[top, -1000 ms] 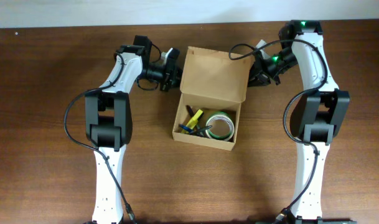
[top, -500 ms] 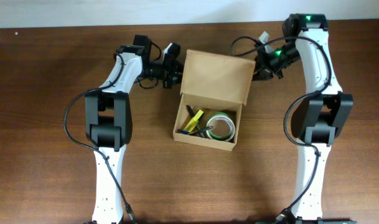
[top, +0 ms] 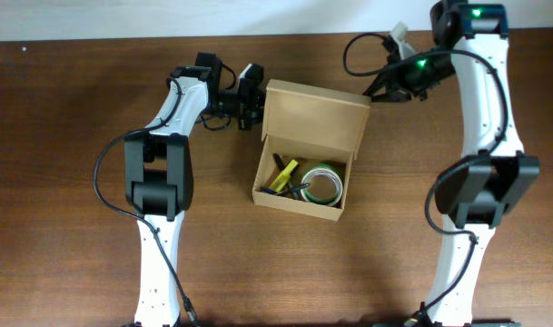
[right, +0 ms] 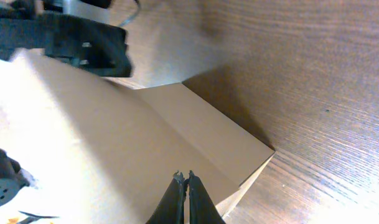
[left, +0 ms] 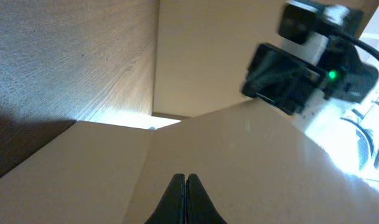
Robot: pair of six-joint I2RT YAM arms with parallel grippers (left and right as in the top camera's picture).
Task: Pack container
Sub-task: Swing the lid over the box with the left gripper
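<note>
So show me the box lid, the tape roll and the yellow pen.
box lid (top: 314, 113), overhead view, middle of the raised flap.
tape roll (top: 323, 170), overhead view, its far rim inside the box.
yellow pen (top: 285, 172), overhead view, mid-barrel.

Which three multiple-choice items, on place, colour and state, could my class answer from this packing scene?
1. Where is the tape roll? A inside the container, beside the pens; B behind the container; C in front of the container.
2. What colour is the container? A red; B tan-brown; C black.
3. How is the lid? A shut flat; B torn off; C raised, leaving the container open.
Answers: 1 A, the roll lies within the walls; 2 B, plain cardboard shows; 3 C, the contents show from overhead.
</note>
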